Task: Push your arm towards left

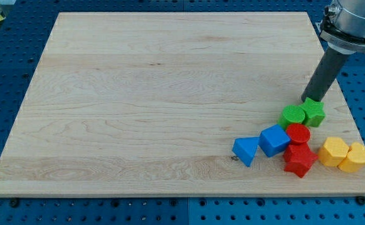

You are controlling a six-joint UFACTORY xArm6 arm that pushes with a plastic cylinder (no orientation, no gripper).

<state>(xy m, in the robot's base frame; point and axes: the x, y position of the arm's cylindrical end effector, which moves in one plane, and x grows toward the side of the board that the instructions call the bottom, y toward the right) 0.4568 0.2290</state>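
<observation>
My dark rod comes down from the view's top right and my tip (pixel 309 100) rests on the wooden board, just above the green star block (pixel 314 112) and touching or nearly touching it. A green round block (pixel 292 117) sits right beside the star on its left. Below them lie a red round block (pixel 298 134) and a red star block (pixel 299 160). A blue cube (pixel 274 140) and a blue triangular block (pixel 245 150) lie further left. Two yellow blocks (pixel 333 152) (pixel 355 157) sit at the lower right.
The wooden board (pixel 145 94) lies on a blue perforated table. All blocks cluster near the board's lower right corner, the yellow ones close to its right edge.
</observation>
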